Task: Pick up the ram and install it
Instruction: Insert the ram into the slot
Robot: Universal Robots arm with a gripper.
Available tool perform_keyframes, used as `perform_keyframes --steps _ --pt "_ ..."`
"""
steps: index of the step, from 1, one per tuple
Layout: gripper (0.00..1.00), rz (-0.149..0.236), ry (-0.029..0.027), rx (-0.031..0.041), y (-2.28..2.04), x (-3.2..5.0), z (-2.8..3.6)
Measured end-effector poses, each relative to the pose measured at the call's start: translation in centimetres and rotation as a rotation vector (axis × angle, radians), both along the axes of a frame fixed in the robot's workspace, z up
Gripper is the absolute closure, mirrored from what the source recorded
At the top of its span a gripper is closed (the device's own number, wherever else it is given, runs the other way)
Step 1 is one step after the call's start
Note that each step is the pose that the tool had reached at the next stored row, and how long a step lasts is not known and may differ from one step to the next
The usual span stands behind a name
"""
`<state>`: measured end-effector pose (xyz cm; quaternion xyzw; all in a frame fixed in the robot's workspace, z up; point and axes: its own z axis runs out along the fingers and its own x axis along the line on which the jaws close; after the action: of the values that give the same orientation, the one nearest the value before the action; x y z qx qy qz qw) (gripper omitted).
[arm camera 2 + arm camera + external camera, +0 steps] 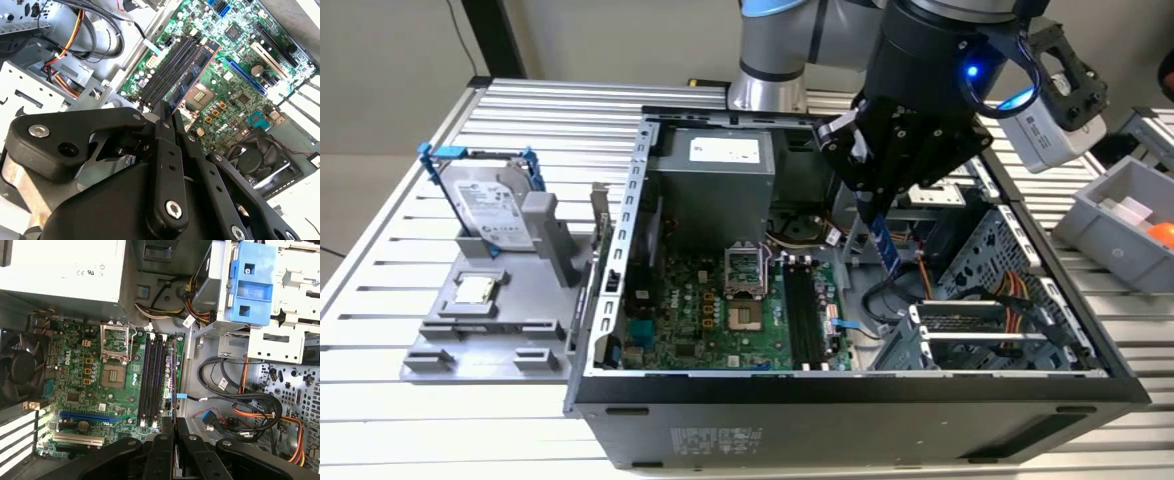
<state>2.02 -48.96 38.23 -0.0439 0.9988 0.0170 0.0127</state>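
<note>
Case: open tower lying on its side on the slatted tabletop, the arm reaching in from above
Motherboard: green, flat on the case floor, with cables and a drive cage crowding the exterior view's right
Gripper: fingers clenched on the top end of the ram, the rest hanging free below them
Slots: a bank of long black slots, all looking empty
Step in hand, my reading: bringing the stick over a slot to seat it. In the first wrist view its edge runs parallel to the slots but seems to sit just beside the outermost one, on the cage side. So it wants shifting sideways and turning level along the slot first, then a straight descent with no tilt and both ends meeting together. Nearby cables could snag
Ram: in the air over the board, not yet touching it. Thin, long, narrow stick, blue in the second wrist view, with a row of dark chips on its face, about as long as a slot
</note>
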Motion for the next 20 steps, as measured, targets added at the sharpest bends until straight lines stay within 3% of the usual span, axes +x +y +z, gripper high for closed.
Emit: perform_keyframes --steps 20 --pt "1.0 -0.01 0.0 0.0001 0.0 0.0 0.0"
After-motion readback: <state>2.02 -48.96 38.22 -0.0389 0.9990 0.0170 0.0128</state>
